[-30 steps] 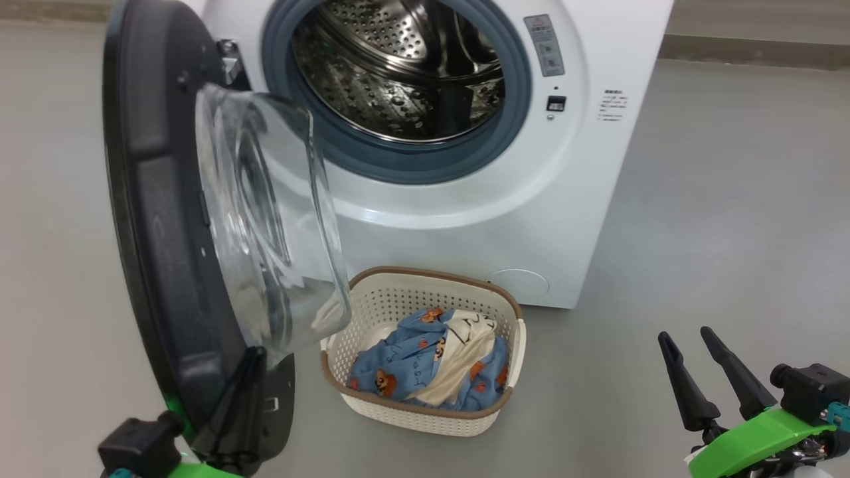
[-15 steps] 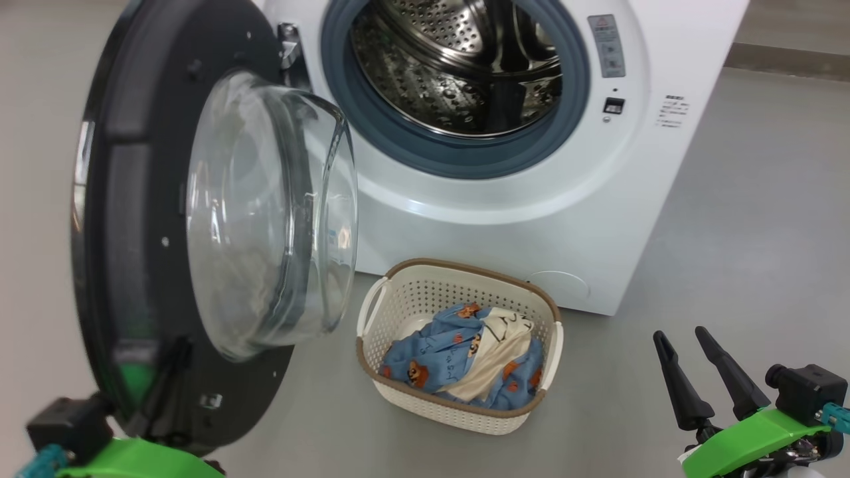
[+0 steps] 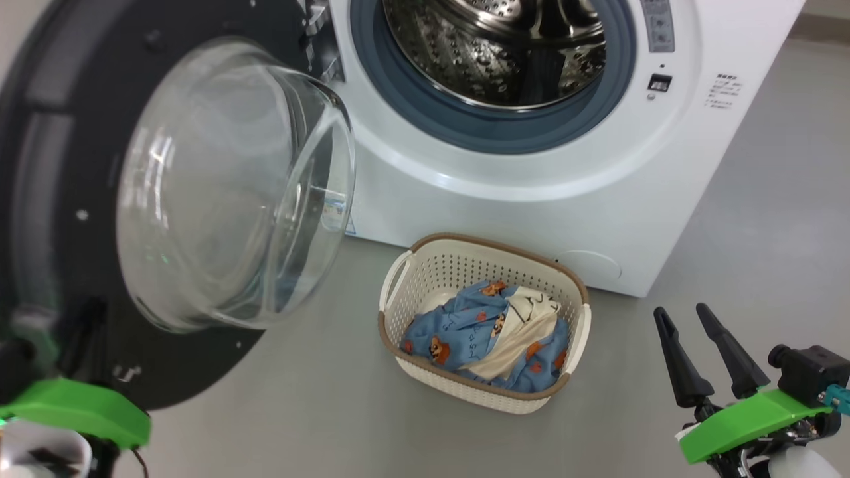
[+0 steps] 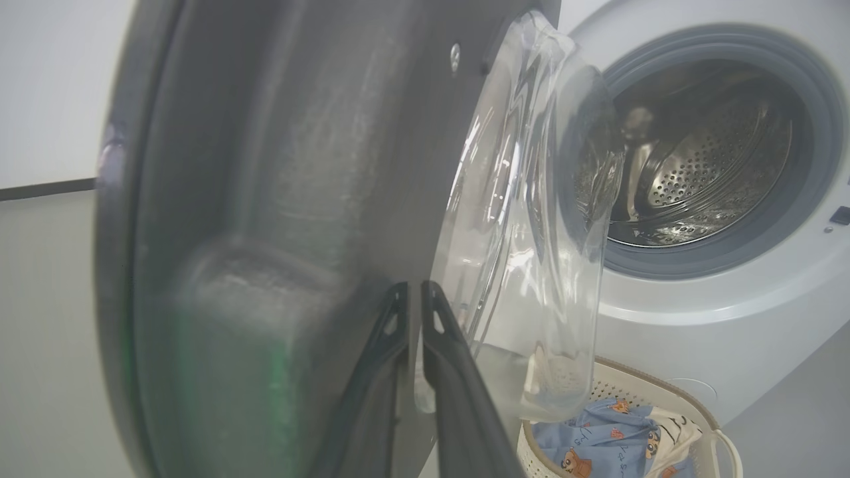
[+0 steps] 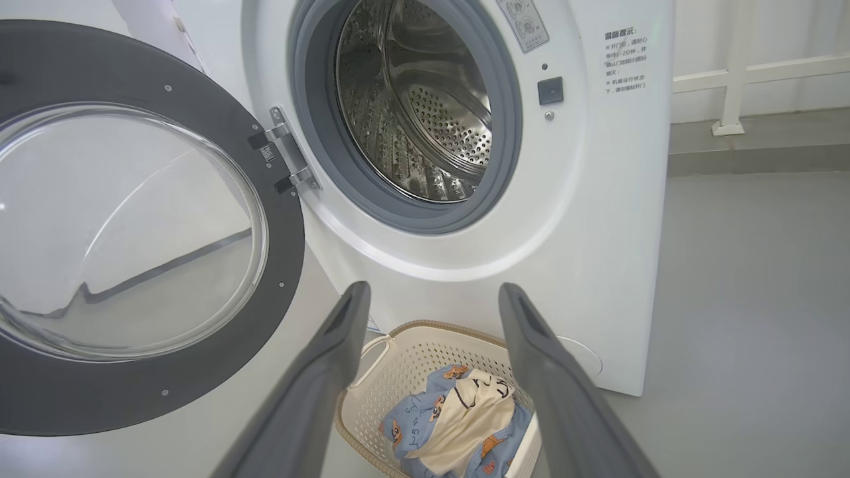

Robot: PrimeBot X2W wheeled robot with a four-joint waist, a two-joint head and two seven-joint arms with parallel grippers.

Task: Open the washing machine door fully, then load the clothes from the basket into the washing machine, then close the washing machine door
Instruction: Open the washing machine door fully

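The washing machine [image 3: 531, 219] stands with its steel drum [image 3: 498, 46] exposed. Its door [image 3: 40, 199], a black rim around a bulging glass bowl, hangs swung out to the left. In the left wrist view my left gripper [image 4: 414, 287] is shut, its fingers lying against the door's [image 4: 299, 166] black inner face beside the glass. The basket [image 3: 458, 273] sits on the floor below the opening, holding the clothes [image 3: 465, 332], blue printed fabric and a cream piece. At the lower right my right gripper [image 3: 679, 312] is open, well right of the basket; in its own view the fingers spread wide above the basket [image 5: 398, 358].
Grey floor [image 3: 764, 232] spreads to the right of the machine and in front of the basket. A pale wall with a baseboard and a white rail [image 5: 730, 73] runs behind the machine on the right.
The door has swung further open toward the left, with my left arm following it. The head camera has shifted, so the machine and basket sit further right. The right gripper has moved a little.
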